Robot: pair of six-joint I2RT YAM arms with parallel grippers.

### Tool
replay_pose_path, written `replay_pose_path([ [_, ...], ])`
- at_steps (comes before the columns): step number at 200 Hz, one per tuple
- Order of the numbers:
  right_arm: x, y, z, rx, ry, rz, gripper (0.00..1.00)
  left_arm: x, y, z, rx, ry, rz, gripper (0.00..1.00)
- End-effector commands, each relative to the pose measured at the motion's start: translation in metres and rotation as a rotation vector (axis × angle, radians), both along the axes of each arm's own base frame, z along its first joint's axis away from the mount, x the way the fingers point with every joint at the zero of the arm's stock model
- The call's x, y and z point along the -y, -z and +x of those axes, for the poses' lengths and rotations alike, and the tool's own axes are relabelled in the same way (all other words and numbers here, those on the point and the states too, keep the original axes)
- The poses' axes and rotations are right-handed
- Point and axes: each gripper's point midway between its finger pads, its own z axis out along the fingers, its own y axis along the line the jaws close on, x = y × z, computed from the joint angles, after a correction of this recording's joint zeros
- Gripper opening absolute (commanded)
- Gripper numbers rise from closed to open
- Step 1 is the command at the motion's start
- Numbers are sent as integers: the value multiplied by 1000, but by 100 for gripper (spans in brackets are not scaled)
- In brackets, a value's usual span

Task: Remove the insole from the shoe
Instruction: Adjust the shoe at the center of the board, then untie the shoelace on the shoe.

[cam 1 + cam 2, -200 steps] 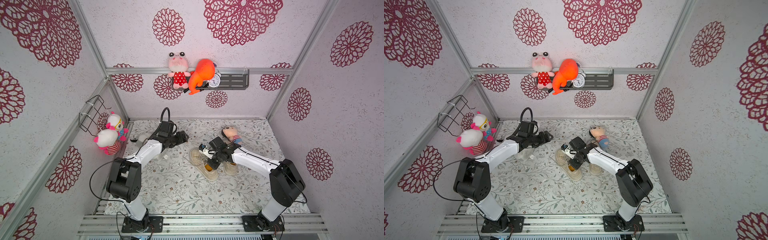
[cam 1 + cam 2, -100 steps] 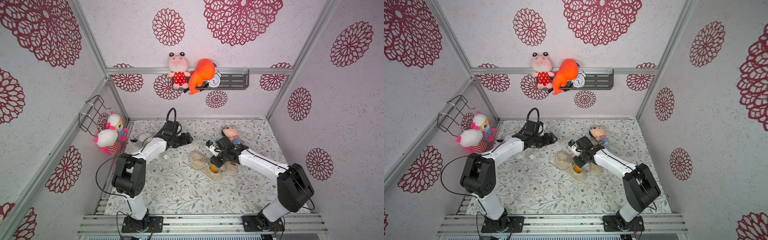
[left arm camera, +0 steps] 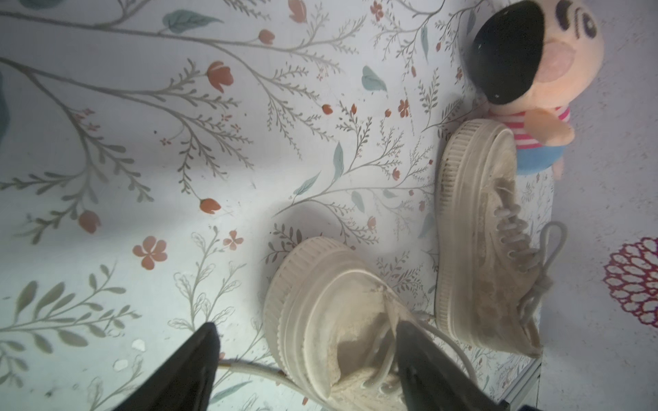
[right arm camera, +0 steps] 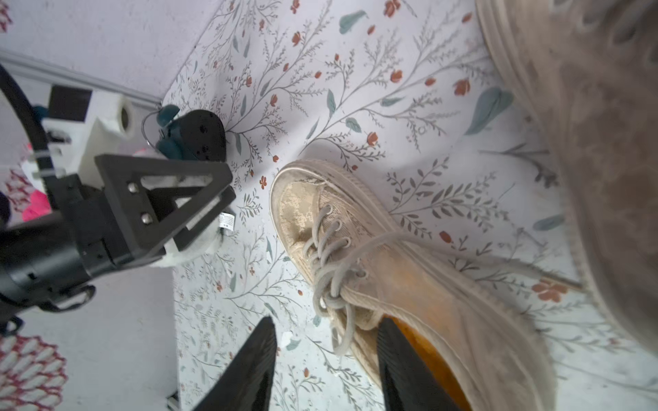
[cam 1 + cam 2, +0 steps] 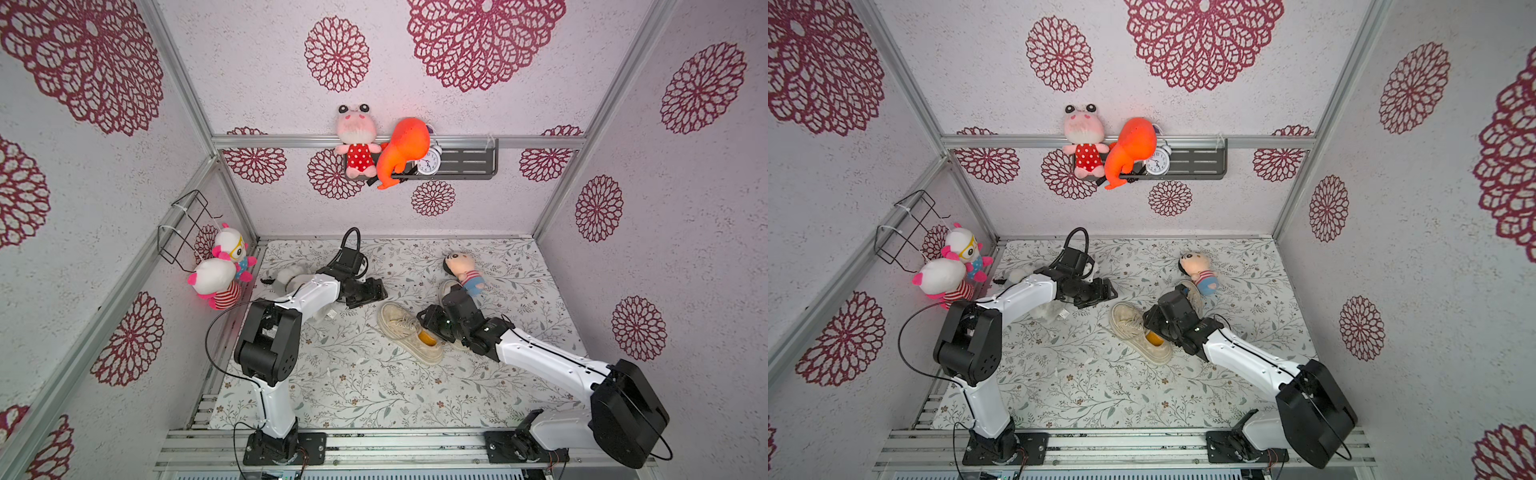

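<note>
Two shoes (image 5: pixel 409 332) (image 5: pixel 449 287), six plush toys (image 5: pixel 355 141) (image 5: pixel 407 145) (image 5: pixel 230 247) (image 5: pixel 212 278) (image 5: pixel 461 268) (image 5: pixel 286 276), one clock (image 5: pixel 428 163)

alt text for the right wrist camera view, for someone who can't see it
A worn beige lace-up shoe lies on a floral mat, its orange insole showing in the opening, with the open right gripper by its laces. The left gripper is off to one side, and a second shoe blurs along an edge.
</note>
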Motion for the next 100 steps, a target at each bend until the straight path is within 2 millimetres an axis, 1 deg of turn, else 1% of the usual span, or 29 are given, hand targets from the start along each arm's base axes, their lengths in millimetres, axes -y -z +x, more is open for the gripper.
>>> replay_pose_path([
  [1,-16,-21,14,-16,137,250,54,8,9,-11,-42,71,1,83],
  [17,-25,-16,16,-35,127,305,57,9,15,-12,-53,90,8,83],
  [26,-29,-14,16,-42,123,322,58,11,13,-12,-49,99,2,83],
  [28,-29,-12,16,-45,124,325,58,11,24,-13,-74,101,8,83],
  [30,-30,-12,17,-43,124,331,58,12,28,-13,-82,103,10,83],
  [41,-32,-11,17,-39,129,368,58,12,33,-14,-101,110,11,83],
  [53,-32,-9,18,-41,142,388,59,13,37,-17,-114,115,12,82],
  [84,-27,1,15,-64,157,350,60,15,40,-22,-119,131,19,81],
  [100,-20,-4,12,-56,167,300,60,15,39,-23,-119,135,23,80],
])
